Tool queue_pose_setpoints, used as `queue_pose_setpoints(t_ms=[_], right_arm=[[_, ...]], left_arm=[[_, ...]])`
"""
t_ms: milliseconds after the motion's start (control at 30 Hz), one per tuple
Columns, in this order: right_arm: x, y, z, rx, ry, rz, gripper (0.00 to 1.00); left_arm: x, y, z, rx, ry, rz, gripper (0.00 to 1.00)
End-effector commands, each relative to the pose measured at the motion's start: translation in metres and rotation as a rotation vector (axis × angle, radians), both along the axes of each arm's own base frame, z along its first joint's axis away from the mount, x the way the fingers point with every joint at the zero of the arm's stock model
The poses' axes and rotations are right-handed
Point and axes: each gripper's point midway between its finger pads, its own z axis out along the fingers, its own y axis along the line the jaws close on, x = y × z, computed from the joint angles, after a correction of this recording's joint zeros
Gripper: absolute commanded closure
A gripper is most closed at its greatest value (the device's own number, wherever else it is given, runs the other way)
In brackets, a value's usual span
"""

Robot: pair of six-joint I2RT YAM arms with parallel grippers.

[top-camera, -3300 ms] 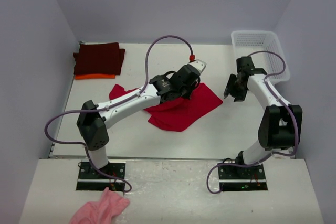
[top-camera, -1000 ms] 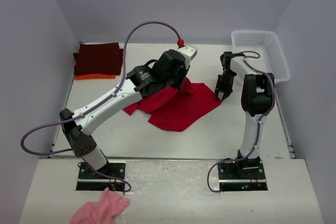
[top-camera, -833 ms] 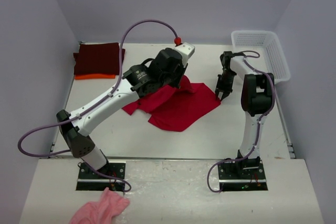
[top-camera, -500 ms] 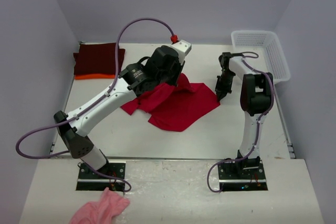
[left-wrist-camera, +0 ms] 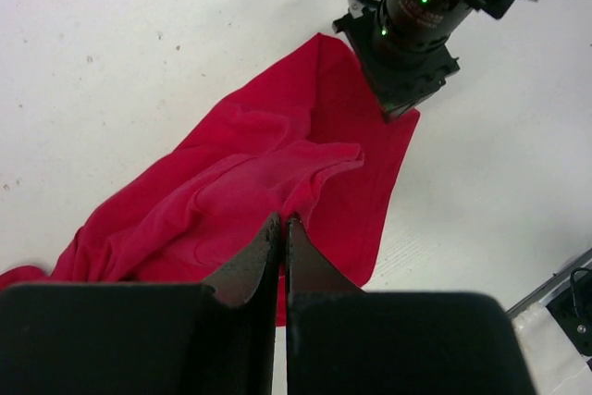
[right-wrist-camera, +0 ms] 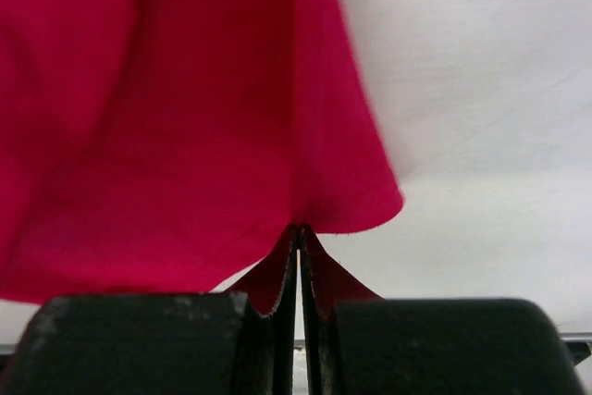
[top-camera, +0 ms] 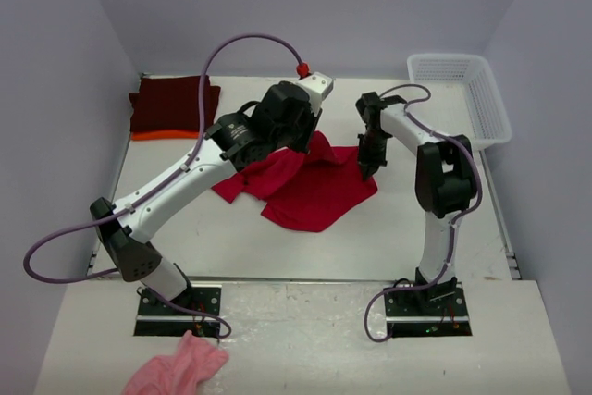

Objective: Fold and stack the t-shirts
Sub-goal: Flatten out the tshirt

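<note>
Right arm has swung to the left since a moment ago. Its jaws have snapped together on the right corner of the red t-shirt and pulled that corner in a bit. The left arm has slid a little to the left too.

Now the right jaws are clamped on the thin red edge, and the cloth spreads out from their tips. The left jaws are pressed together as well, pinching a raised fold near the far side of the red t-shirt. The rest of it lies crumpled in the middle of the bench, between the 2 arms.

The maroon t-shirt lies folded on the orange t-shirt in the far left corner, well apart from both jaws. A white basket sits at the far right.
</note>
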Motion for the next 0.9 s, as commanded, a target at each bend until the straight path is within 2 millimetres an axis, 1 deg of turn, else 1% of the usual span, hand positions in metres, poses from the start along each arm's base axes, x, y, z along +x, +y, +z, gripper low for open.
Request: queue_pose_setpoints(t_ms=[0,100,133,200,233,300,333,367,433,567,633,700,800,867], right_arm=[[-0.013,0.033,0.021,0.045,-0.063,0.032,1.0],[-0.025,0.043,0.017,0.053,-0.056,0.043,1.0],[-0.034,0.049,0.013,0.062,-0.05,0.057,1.0],[-0.042,0.056,0.008,0.085,-0.04,0.069,1.0],[-0.045,0.059,0.005,0.086,-0.046,0.072,0.88],[-0.042,0.051,0.003,0.027,-0.077,0.069,0.62],[-0.041,0.05,0.004,0.016,-0.083,0.073,0.55],[-0.04,0.048,0.004,0.002,-0.088,0.076,0.48],[-0.035,0.041,0.01,-0.039,-0.098,0.086,0.47],[-0.031,0.039,0.018,-0.05,-0.112,0.104,0.47],[-0.027,0.037,0.018,-0.062,-0.116,0.111,0.48],[-0.026,0.037,0.012,-0.07,-0.098,0.118,0.49],[-0.025,0.041,0.004,-0.058,-0.075,0.124,0.51],[-0.022,0.047,0.001,-0.034,-0.074,0.118,0.52]], left_arm=[[-0.003,0.003,0.015,-0.028,-0.037,-0.024,1.0],[-0.004,0.007,0.015,-0.021,-0.04,-0.015,1.0],[-0.004,0.01,0.014,-0.014,-0.04,-0.006,1.0],[-0.004,0.012,0.013,-0.007,-0.04,0.0,1.0],[-0.003,0.012,0.01,0.003,-0.036,0.003,1.0],[-0.001,0.014,0.009,0.014,-0.039,0.014,1.0],[0.0,0.015,0.008,0.022,-0.04,0.026,1.0],[0.002,0.018,0.0,0.055,-0.026,0.038,1.0],[0.009,0.024,-0.014,0.105,-0.013,0.076,1.0],[0.016,0.028,-0.032,0.102,0.01,0.092,1.0],[0.016,0.028,-0.044,0.109,0.031,0.088,1.0],[0.014,0.028,-0.053,0.115,0.047,0.084,1.0],[0.013,0.029,-0.049,0.101,0.04,0.085,1.0],[0.013,0.032,-0.043,0.091,0.031,0.089,1.0]])
